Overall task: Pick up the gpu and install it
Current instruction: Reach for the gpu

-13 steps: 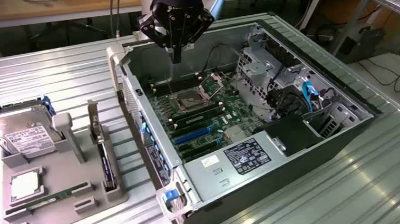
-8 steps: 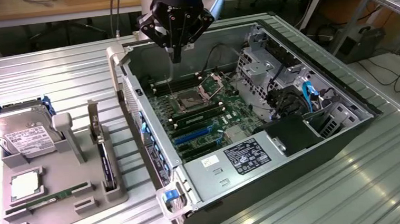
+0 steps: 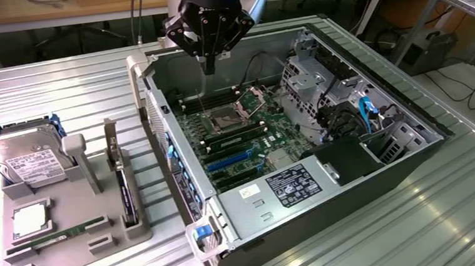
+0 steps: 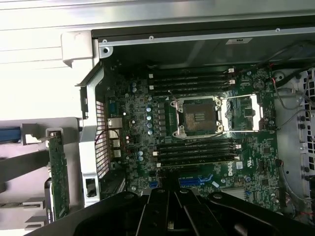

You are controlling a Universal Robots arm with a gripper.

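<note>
- The gripper (image 3: pixel 208 67) is hanging over the far end of the open computer case (image 3: pixel 404 115), its fingers (image 3: pixel 206 60) pressed together and carrying nothing.
- The gpu (image 3: pixel 123 178) is standing on edge in the grey holder tray (image 3: pixel 53 252), well apart from the fingers, lower than the tips and beyond the case's side wall (image 3: pixel 158 132). In the wrist view it is showing as a thin green strip (image 4: pixel 59 172) outside that wall.
- Directly beneath the fingertips the motherboard (image 3: pixel 237 133) is lying exposed, with the open CPU socket (image 4: pixel 197 117) near them.
- Risk, as I judge it: dropping straight down from here would be putting closed tips onto bare socket pins or memory slots.
- Second risk: travelling low towards the card would be clipping the raised side wall standing between fingers and tray.
- Third: the card is thin and upright, so an off-centre pinch could be tipping it in its slot or knocking the hard drive (image 3: pixel 26 157) sitting beside it.
- Open room is looking generous above the case rim and over the tray; inside the case, the drive cage and cables (image 3: pixel 361 108) are crowding the side away from the card.
</note>
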